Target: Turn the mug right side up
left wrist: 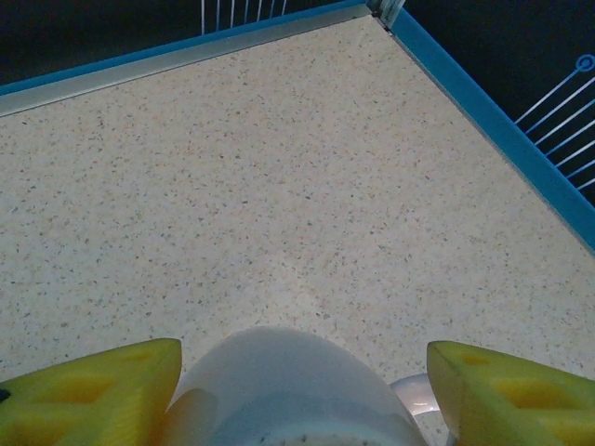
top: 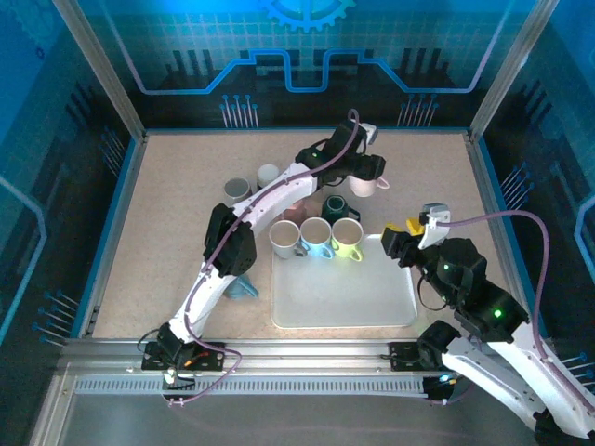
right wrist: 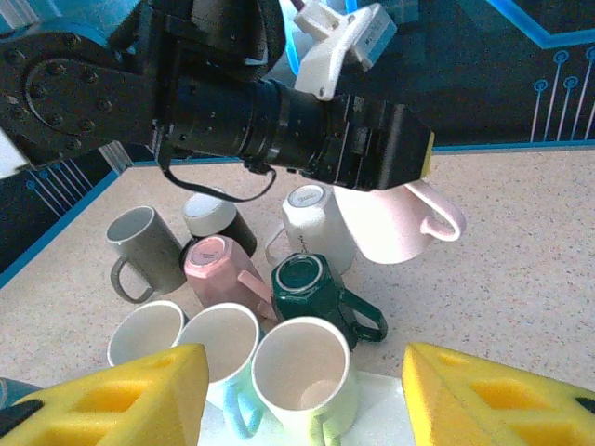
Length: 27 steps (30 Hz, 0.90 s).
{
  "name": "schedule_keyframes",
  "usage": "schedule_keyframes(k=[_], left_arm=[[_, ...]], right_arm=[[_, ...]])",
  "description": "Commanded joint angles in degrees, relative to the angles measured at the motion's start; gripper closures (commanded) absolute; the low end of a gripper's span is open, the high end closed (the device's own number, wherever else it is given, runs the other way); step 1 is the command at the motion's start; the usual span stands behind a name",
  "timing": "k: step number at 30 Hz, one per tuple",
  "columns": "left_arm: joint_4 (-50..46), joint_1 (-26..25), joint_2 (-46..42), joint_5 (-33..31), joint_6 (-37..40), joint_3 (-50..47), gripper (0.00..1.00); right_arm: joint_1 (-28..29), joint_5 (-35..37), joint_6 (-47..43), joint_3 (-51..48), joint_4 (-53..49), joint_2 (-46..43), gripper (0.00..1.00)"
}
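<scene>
A pale pink mug hangs tilted above the table at the back, its handle pointing right. My left gripper is shut on it. In the left wrist view the mug's rounded body sits between the two yellow fingers, with the bare table beyond. I cannot tell which end of the mug faces up. My right gripper hovers by the white tray's back right corner. It is open, with nothing between its yellow pads.
Three upright mugs, white, blue and lime, stand at the white tray's back edge. Behind them sit upside-down pink, dark green and white mugs, and a grey mug.
</scene>
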Motion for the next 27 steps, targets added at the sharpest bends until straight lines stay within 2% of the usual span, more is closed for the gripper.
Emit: schedule_keyframes(k=[1,3,11,14,17,20,22,27], left_arm=[[3.82,-0.12,-7.03,1.69,-0.93,-2.35,0.6],[6.13,-0.18,-11.28,1.73,-0.7,-6.95,0.61],[20.36,0.67,-34.18,0.02,1.86,-32.49,0.6],[24.09,1.2,-41.59,-0.77,2.59,-39.5,0.6],[28.97,1.71,-48.29,-1.83,2.93,-46.65,0.6],[33.64,1.99,-53.79,-2.35,2.98,-52.8,0.6],[36.25,2.02,-57.07,-2.57,2.86,-56.43,0.6],[42.69,1.97,-63.2,-2.87,2.95,-63.78,0.59]], right_arm=[[-1.03,1.73,2.32,3.78,-2.04,1.59,0.4],[-3.06,-0.73,7.7,5.46,-2.68,2.37,0.38],[-14.95,-25.06,27.42,17.85,-5.33,13.51,0.41],[-17.24,-33.43,34.58,19.25,-2.92,17.75,0.42],[-20.18,-44.13,45.41,16.83,7.29,21.38,0.42],[-22.88,-55.06,61.41,11.43,27.58,25.86,0.44],[-23.19,-57.37,70.15,9.69,38.68,29.28,0.43],[-20.35,-59.03,78.43,12.06,48.38,36.2,0.4]])
